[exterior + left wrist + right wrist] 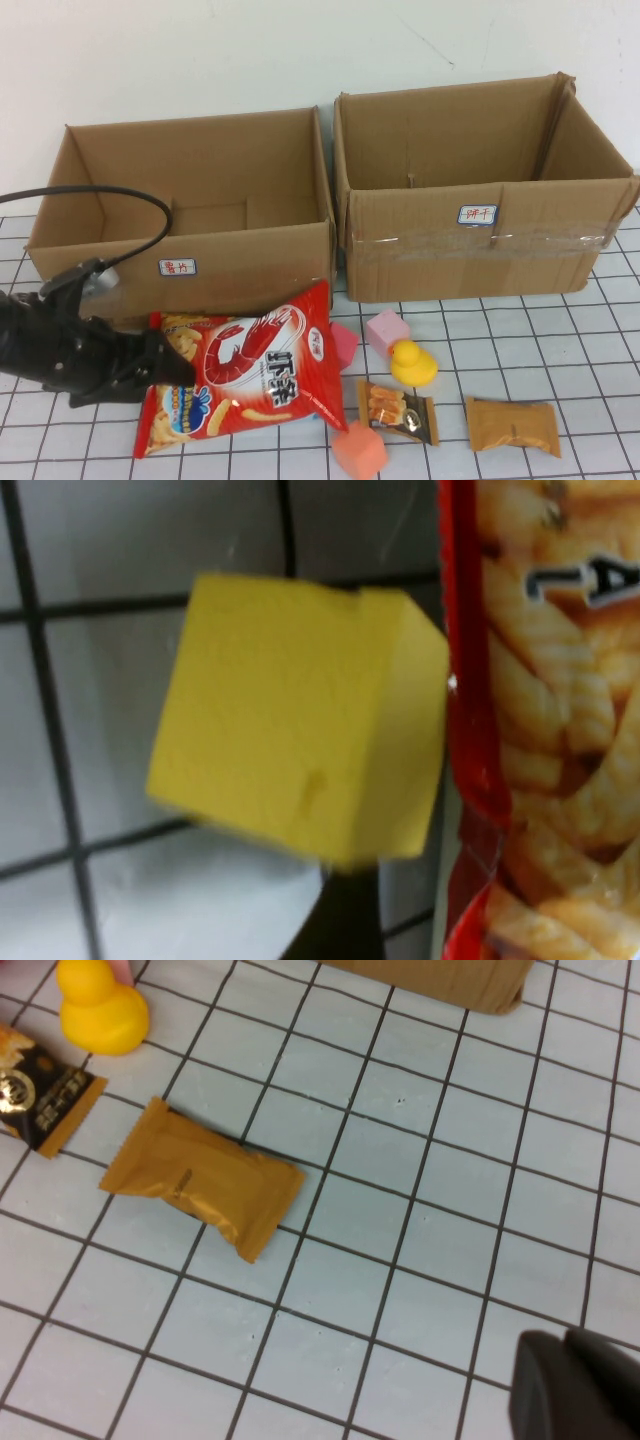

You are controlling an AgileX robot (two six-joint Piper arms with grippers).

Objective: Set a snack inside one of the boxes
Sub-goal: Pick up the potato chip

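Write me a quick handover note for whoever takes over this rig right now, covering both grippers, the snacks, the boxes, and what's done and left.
Left gripper: at the left end of the red shrimp chip bag, open, not gripping it; bag tilted.
Right gripper: out of the high view, only its tip shows, above bare table near the tan snack packet.
Left box and right box: both open, nothing visible inside.
Done: left gripper at the bag.
Left: grasp the bag, carry it into a box and release.

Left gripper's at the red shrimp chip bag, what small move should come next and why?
Probably grasp the red shrimp chip bag and carry it toward the left box: the left gripper sits at its edge, the box stands open directly behind. The right gripper hovers aside.
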